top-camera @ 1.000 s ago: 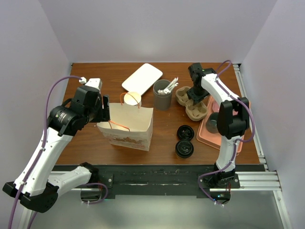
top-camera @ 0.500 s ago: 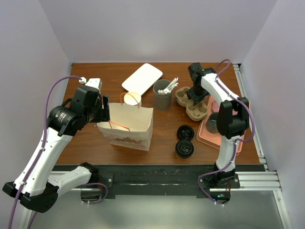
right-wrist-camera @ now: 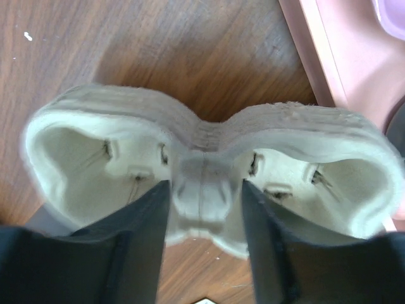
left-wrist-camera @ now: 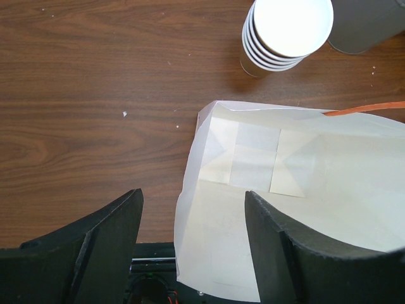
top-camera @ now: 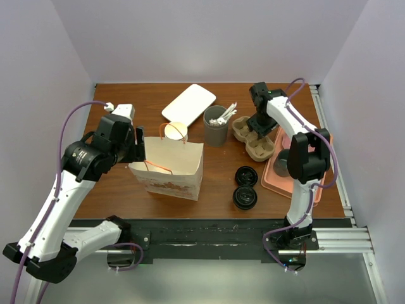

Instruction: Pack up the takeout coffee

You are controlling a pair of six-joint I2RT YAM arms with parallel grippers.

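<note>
Top external view, and the wooden table is boxed in by pale walls on three sides, with a metal rail along its right edge. The open wood lies at the front left corner and in a lane between the paper bag and the two black lids. Over to the takeout coffee: I cannot pick it out for sure, because those round, ridged lids sit near the front edge and are seen from straight overhead, so any cream cup beneath stays hidden. The left gripper hangs spread wide over the bag's left rim, one finger outside over bare wood, the other above the creased cream paper inside, pinching nothing. An orange handle crosses the bag's mouth, and a brownish print runs low on its front, too small to read. Just behind stand a stack of lidless cream cups, a dark grey cup of white utensils and a flat white rounded slab. The right gripper straddles the middle post of a fibrous, two-welled pulp carrier beside the smooth pink tray; whether its fingers press that post, I cannot tell.
</note>
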